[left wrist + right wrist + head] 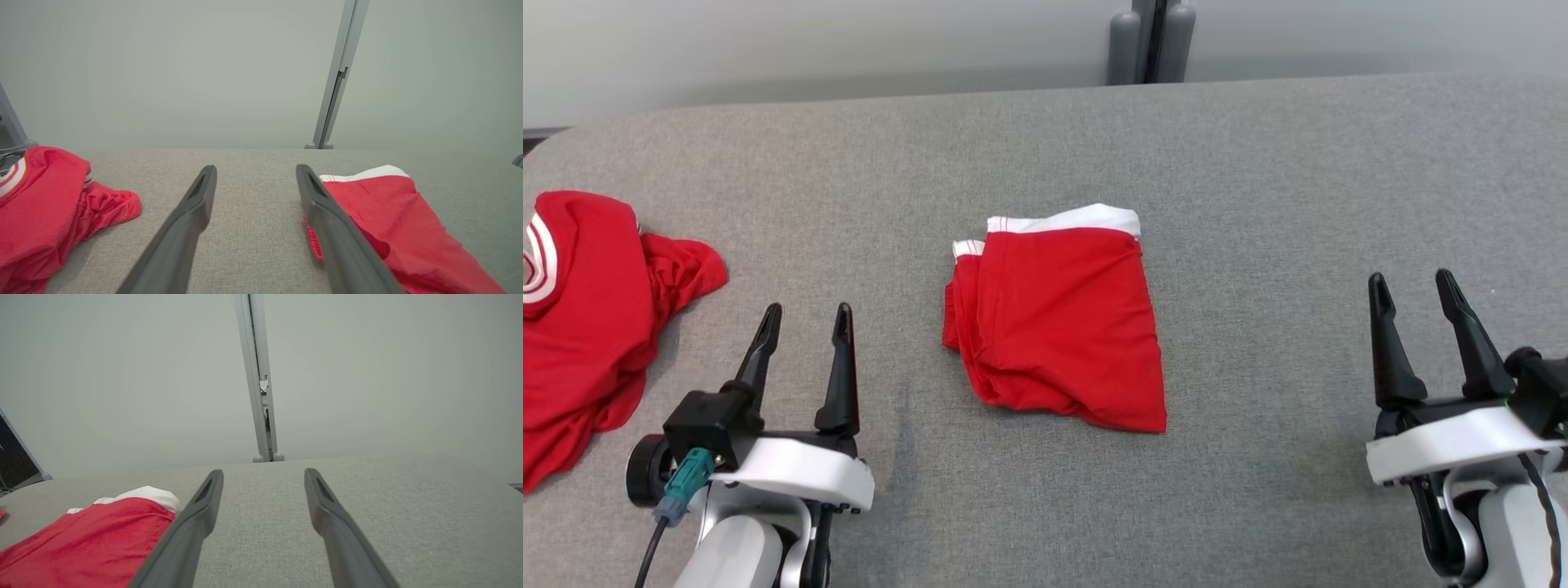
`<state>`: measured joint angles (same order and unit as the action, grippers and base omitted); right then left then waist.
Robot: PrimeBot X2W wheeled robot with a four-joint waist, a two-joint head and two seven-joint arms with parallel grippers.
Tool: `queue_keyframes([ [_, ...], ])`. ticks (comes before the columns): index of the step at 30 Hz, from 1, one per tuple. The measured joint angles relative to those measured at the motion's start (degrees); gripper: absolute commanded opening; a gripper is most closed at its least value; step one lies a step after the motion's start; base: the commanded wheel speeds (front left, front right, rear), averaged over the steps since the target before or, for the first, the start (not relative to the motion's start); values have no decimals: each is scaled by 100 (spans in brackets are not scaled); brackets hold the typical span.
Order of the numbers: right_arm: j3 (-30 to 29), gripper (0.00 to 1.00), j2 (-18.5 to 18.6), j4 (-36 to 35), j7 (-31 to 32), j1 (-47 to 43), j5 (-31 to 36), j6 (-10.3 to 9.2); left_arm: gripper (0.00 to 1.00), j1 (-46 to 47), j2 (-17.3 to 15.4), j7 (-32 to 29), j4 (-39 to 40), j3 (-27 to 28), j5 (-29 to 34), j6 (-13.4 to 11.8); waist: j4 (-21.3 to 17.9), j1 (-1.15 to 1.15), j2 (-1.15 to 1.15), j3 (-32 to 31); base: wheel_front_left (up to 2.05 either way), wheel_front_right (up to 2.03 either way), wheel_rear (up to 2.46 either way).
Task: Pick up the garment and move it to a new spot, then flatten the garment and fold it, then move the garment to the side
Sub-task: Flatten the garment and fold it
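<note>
Grey cloth-covered table (1258,163) before a pale wall (768,49) — folded red garment (1058,327) centred; left gripper (806,312) and right gripper (1410,278) spread apart, empty.

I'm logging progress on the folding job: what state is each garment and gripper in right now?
Red garment with white waistband: folded, lying on the grey fabric table, untouched.
Red garment with white-striped trim: crumpled heap at far left.
Left gripper: open, empty.
Right gripper: open, empty.
</note>
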<state>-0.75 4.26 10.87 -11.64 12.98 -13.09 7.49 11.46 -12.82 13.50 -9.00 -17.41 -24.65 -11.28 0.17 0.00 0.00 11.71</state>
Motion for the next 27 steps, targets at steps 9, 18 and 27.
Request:
queue_keyframes([
  [9, -111, 100, -66, -500, 363, -640, 167, 0, 100, -470, -110, -119, 124, 18, -69, -112, -59, 0, 0, -409, 0, 0, 0],
  [18, 14, 100, -103, -857, 661, -1181, 240, 0, 100, -1001, -267, -155, 179, 112, -174, -238, -62, 0, 0, -857, 0, 0, 0],
  [27, -45, 100, -115, -1192, 873, -1657, 298, 0, 100, -1373, -390, -224, 226, 129, -227, -290, -28, 0, 0, -1209, 0, 0, 0],
])
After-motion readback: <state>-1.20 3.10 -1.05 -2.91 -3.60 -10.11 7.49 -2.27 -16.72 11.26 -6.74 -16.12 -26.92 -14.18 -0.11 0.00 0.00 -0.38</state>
